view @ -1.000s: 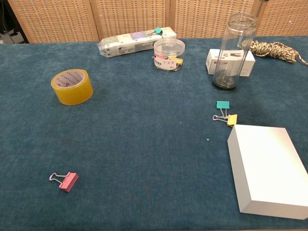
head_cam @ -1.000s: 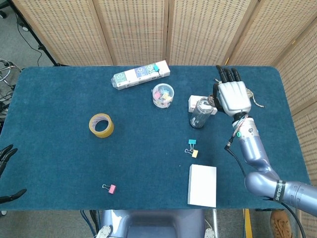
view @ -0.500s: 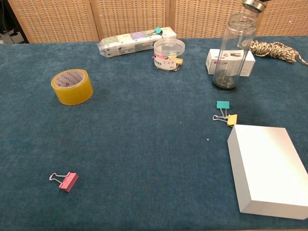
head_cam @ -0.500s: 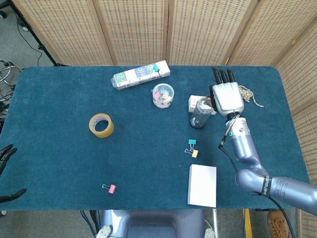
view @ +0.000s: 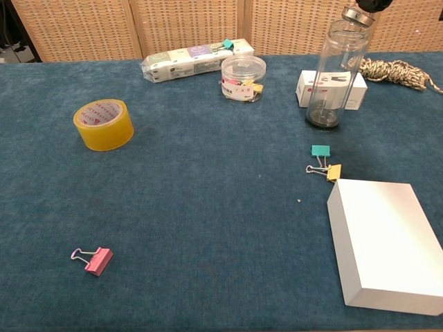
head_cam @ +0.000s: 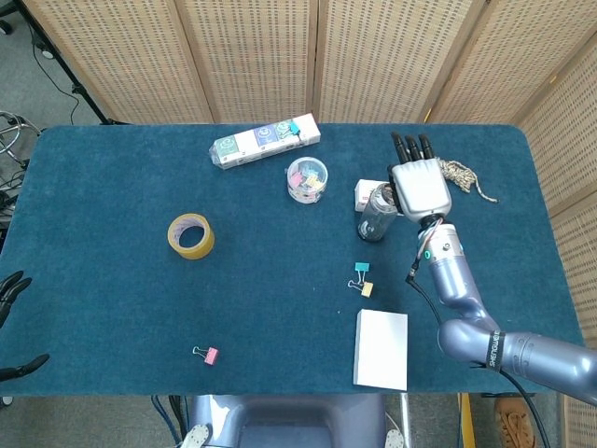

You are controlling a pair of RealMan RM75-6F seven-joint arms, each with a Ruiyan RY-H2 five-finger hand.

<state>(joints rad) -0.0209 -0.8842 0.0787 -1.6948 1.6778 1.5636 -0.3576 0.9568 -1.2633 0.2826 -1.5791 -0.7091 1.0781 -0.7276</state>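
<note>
Right hand (head_cam: pixel 419 183) hovers just beside the clear bottle's (view: pixel 333 76) top, fingers out flat and holding the bottle's metal lid, so setting the lid on the bottle looks likely. Bottle stands upright on the bench (head_cam: pixel 112 205) against a small white box (view: pixel 309 88). Left hand (head_cam: pixel 11 289) sits off the edge, fingers apart and empty.

Woven cane screen panels (head_cam: pixel 252 56) stand behind the blue-clothed table (head_cam: pixel 112 280), grey floor (head_cam: pixel 37 93) beside.

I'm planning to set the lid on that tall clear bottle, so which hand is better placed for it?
The right hand: it hovers right above the clear bottle, while the left hand sits off the table's far left edge.
</note>
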